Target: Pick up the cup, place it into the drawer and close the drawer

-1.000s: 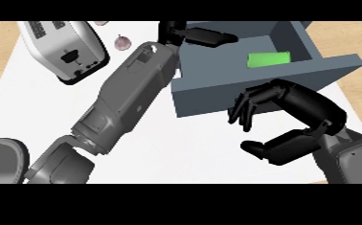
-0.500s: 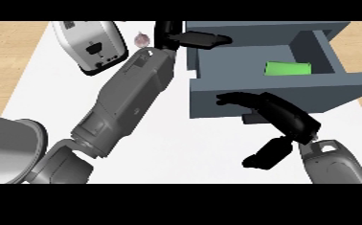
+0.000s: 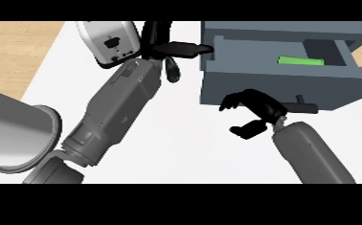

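Over on the right side of the white counter (image 3: 184, 138), the grey drawer (image 3: 276, 83) is sitting open, and the green cup (image 3: 302, 61) is lying inside it on its side, toward the far right. That means the putting-in part looks done, and closing the drawer is the part that is left. The right hand (image 3: 253, 112) is now hanging just in front of the drawer's near wall, with its fingers curled and nothing in them. A moment ago it was lower and farther from the drawer front, so it is moving in closer, next to the small dark handle (image 3: 305, 105). I think it is getting ready to push the drawer shut. The left hand (image 3: 167, 51) is reaching far across, with its fingers stretched out straight beside the drawer's far left corner; it is holding nothing. It has moved left, away from the drawer. A white toaster (image 3: 109, 43) is sitting at the far left, and a grey round part of my left arm is showing at the left edge. The whole view is also shifting a little, so the drawer is farther to the right now.
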Motion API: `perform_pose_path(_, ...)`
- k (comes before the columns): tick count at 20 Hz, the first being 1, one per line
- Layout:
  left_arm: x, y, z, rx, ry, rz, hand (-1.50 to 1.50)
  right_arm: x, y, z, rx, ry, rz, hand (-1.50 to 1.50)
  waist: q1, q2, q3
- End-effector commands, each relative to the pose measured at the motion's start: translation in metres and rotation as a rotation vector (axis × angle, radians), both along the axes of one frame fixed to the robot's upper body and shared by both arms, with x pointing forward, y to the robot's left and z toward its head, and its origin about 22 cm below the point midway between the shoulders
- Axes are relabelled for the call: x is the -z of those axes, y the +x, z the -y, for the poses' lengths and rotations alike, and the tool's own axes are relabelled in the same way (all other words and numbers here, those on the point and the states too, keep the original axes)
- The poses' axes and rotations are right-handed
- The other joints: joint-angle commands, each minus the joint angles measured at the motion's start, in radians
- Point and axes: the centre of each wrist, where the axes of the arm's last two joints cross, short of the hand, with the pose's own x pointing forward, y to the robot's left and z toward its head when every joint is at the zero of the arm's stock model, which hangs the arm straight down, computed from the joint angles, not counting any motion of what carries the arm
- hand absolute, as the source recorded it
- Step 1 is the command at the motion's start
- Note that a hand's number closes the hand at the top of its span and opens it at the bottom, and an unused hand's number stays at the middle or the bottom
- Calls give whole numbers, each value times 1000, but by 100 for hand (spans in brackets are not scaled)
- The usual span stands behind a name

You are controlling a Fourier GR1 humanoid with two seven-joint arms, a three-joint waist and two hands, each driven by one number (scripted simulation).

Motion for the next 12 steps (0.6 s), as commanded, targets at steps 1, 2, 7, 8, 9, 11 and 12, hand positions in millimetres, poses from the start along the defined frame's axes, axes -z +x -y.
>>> perform_pose_path(1,10,-2,-24,17,-21,-9,-150,26,22,10,62,-39,2,150,46,7,2)
perform_pose_path(2,14,-4,-30,13,-6,-5,-150,25,30,9,52,-13,11,150,40,5,1)
perform_pose_path(7,10,-4,-53,37,-27,-22,-150,8,56,38,154,89,123,150,83,11,4)
perform_pose_path(8,2,1,-65,27,-21,-5,-150,-7,69,35,163,114,148,150,67,13,3)
perform_pose_path(9,12,-6,-56,43,-21,-10,-150,-12,72,45,196,148,161,150,92,13,4)
perform_pose_path(11,17,-8,-63,40,-17,-29,-150,-34,89,42,208,159,207,150,90,18,3)
perform_pose_path(12,18,-10,-60,64,-31,-29,-150,-38,89,58,243,162,229,150,107,22,4)
